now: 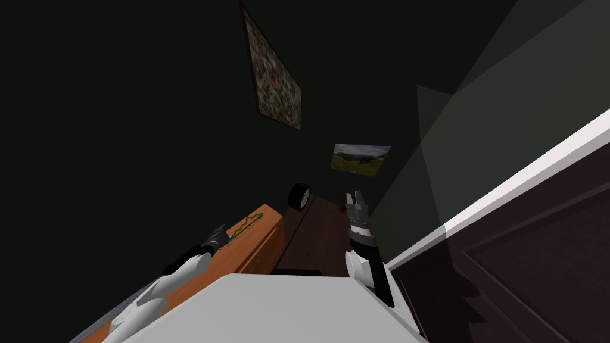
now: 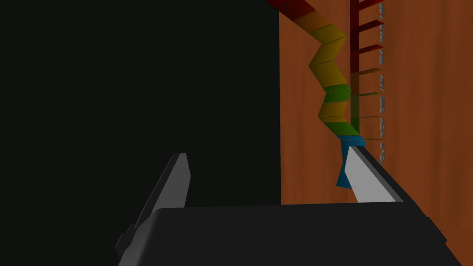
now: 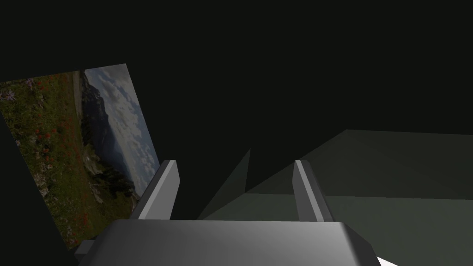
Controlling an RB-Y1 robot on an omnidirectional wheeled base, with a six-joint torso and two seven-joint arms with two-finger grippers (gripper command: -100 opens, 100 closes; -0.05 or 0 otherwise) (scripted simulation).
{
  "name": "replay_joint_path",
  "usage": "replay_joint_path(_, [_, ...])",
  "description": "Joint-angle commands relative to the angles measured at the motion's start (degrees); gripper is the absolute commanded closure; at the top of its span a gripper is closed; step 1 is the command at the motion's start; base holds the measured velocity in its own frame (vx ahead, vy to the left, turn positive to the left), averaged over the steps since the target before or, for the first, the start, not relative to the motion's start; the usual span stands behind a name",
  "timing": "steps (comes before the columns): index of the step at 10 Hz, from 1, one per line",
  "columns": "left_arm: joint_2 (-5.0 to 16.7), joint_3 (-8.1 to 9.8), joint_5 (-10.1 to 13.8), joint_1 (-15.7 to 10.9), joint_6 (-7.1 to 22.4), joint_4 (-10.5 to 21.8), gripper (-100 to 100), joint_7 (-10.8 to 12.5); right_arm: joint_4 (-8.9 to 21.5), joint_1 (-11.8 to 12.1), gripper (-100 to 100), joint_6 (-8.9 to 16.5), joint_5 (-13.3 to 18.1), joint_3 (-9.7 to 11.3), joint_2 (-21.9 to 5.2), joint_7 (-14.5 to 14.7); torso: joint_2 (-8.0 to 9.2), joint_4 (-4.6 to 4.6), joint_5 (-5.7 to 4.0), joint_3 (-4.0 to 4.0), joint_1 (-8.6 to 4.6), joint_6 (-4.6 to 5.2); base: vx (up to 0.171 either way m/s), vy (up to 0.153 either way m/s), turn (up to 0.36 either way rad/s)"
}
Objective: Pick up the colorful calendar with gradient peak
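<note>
The calendar [image 2: 330,69] is a thin zigzag strip running from blue through green and yellow to red at its middle, then back to blue-green, with thin rungs and a column of small grey lettering beside it. It lies flat on an orange-brown wooden surface [image 2: 415,115], close to that surface's edge.

In the head view you find the calendar [image 1: 247,223] left of the frame's centre, on the surface [image 1: 262,250] there. Its long axis slants from lower left to upper right. In the left wrist view that axis runs away from the hand, roughly along the line the fingers point. The blue end is nearest and the red middle farther off.

Your left gripper [image 2: 267,154] has its fingers spread wide, holding nothing. One finger [image 2: 365,180] overlaps the blue tip (whether it touches, you cannot tell). The other finger hangs past the surface's edge, over darkness. In the head view the left gripper [image 1: 219,233] sits at the strip's lower-left end.

By my judgement the approach is nearly made, but the grasp and lift are both left. The hand looks offset to one side, so the strip does not lie between the fingers.

Your right gripper [image 1: 355,195] is raised right of centre in the head view, well apart from the calendar. In the right wrist view the right gripper [image 3: 234,162] has its fingers parted and empty.
</note>
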Motion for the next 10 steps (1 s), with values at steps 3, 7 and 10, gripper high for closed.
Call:
replay_joint_path(3, [3.4,0.62,4.9,-2.4,5.1,6.2,-100,0.6,0.0,0.0,0,0.0,0.0,0.0,0.0,0.0,0.00,0.00,0.01,0.00,0.07,0.01,-0.006,0.042,-0.109])
replay_joint_path(7, [6.0,1.14,9.4,-4.9,11.1,13.9,-100,0.8,0.0,0.0,0,0.0,0.0,0.0,0.0,0.0,-0.01,0.00,0.02,-0.01,0.06,0.00,-0.004,0.042,-0.113])
replay_joint_path(10, [7.2,1.31,11.6,-6.2,15.5,18.9,-100,0.9,0.0,0.0,0,0.0,0.0,0.0,0.0,0.0,-0.02,0.00,0.00,-0.01,0.05,0.03,-0.005,0.033,-0.094])
